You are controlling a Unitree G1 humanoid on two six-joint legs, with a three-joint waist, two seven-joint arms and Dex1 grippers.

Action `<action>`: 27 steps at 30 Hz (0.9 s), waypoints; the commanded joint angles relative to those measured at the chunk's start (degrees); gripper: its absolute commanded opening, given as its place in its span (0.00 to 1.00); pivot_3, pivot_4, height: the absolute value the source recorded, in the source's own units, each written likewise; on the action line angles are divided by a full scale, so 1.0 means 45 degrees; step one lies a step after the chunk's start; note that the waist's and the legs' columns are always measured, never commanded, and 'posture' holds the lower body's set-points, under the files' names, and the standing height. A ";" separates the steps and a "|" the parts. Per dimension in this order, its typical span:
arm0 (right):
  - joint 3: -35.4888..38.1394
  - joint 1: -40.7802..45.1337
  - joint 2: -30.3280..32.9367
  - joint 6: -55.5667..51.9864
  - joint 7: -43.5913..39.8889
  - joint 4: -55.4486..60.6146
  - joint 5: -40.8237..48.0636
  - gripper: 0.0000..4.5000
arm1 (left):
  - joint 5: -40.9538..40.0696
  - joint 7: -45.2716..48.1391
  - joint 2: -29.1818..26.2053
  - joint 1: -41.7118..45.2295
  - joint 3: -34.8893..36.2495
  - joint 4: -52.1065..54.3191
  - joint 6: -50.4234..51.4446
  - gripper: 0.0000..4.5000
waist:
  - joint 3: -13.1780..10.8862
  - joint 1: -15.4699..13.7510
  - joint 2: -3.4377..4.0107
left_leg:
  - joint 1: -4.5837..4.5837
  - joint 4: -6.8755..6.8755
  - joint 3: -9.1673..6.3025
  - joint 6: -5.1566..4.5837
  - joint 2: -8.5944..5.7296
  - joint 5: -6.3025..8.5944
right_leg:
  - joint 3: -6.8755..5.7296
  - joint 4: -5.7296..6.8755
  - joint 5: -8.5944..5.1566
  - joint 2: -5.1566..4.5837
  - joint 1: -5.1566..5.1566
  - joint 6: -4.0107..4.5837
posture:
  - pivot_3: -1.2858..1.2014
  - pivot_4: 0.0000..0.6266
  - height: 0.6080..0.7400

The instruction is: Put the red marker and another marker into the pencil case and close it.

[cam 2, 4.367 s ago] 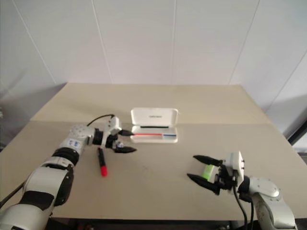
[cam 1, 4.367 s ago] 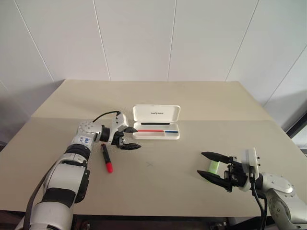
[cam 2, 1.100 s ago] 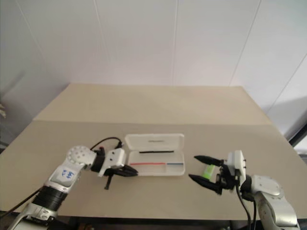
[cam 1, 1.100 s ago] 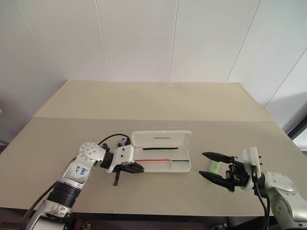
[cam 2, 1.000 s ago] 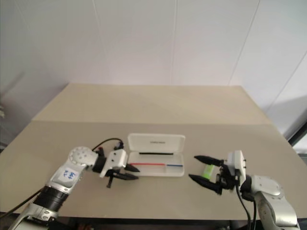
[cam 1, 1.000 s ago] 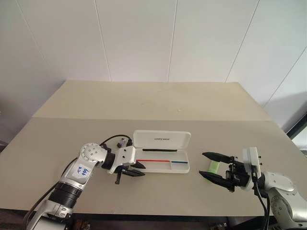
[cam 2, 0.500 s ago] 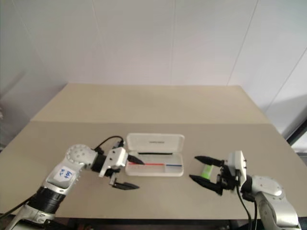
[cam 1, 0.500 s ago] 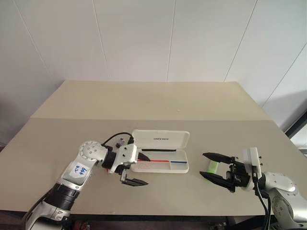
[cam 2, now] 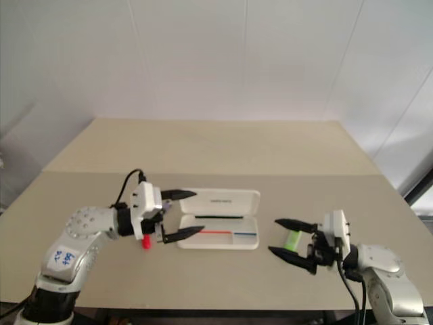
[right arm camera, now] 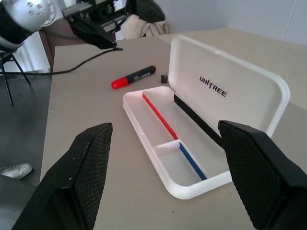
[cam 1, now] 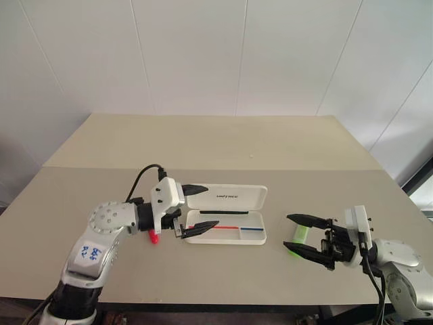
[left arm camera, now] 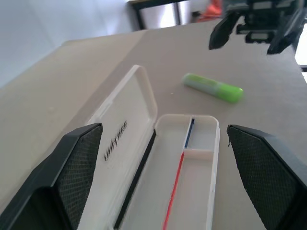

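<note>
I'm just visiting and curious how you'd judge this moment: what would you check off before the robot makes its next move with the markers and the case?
1. Pencil case lid up: ok, it stands open.
2. Tray free to take markers: ok, nothing lies in it but its red and blue stripes.
3. Red marker in the case: not ok, it lies on the table beside the case.
4. Green marker in the case: not ok, it lies on the table, by the right gripper.
5. Left gripper ready to grasp: ok, open and holding nothing.
6. Right gripper ready: ok, open around the green marker.
</note>
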State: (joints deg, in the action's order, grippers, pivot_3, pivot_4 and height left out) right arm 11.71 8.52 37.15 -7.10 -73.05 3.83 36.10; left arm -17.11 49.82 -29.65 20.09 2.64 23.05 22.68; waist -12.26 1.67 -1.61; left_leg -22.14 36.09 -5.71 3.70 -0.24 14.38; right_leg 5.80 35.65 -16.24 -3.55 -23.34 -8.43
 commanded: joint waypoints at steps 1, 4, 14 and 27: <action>0.0172 0.0247 0.0084 -0.0011 -0.0217 0.0029 0.0270 1.00 | -0.0095 -0.1299 0.0807 -0.1028 0.0928 0.0712 -0.1673 0.98 | 0.0000 -0.0008 -0.0001 | -0.0003 0.0003 0.0001 0.0000 0.0001 0.0000 | 0.0000 -0.0004 0.0001 0.0000 0.0000 0.0000 | 0.52 0.24 1.00; 0.0075 0.0386 0.0064 -0.0052 -0.0350 -0.0108 0.0215 1.00 | 0.0567 -0.2667 0.1450 -0.2021 0.1321 0.0598 -0.2546 0.98 | 0.0000 -0.0014 -0.0001 | 0.0001 0.0008 0.0002 0.0000 0.0000 0.0000 | 0.0001 -0.0011 0.0007 -0.0001 0.0005 0.0005 | 0.52 0.24 1.00; -0.0141 0.0785 -0.0017 -0.0129 -0.0585 -0.0473 0.0110 1.00 | 0.2248 -0.6992 0.2658 -0.3856 0.1773 0.1377 -0.1249 0.98 | 0.0001 -0.0021 -0.0003 | 0.0011 0.0019 0.0006 0.0000 -0.0002 0.0000 | 0.0003 -0.0026 0.0008 0.0002 0.0026 0.0002 | 0.52 0.24 1.00; -0.0351 0.1062 -0.0027 -0.0054 -0.0660 -0.0787 0.0039 1.00 | 0.5187 -1.2298 0.5152 -0.3116 0.1656 0.1497 0.4754 0.98 | 0.0003 -0.0018 -0.0006 | 0.0017 0.0018 0.0003 0.0000 -0.0007 0.0000 | -0.0003 -0.0048 0.0012 0.0004 0.0047 -0.0007 | 0.52 0.24 1.00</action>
State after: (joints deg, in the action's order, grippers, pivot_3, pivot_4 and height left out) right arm 9.40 12.91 37.10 -7.74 -75.50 -0.16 35.63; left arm 4.95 -4.34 -6.65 5.99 10.19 28.23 42.54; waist -12.25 1.59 -1.64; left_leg -22.06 36.17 -5.70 3.70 -0.27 14.38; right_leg 5.79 35.43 -16.19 -3.53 -23.13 -8.45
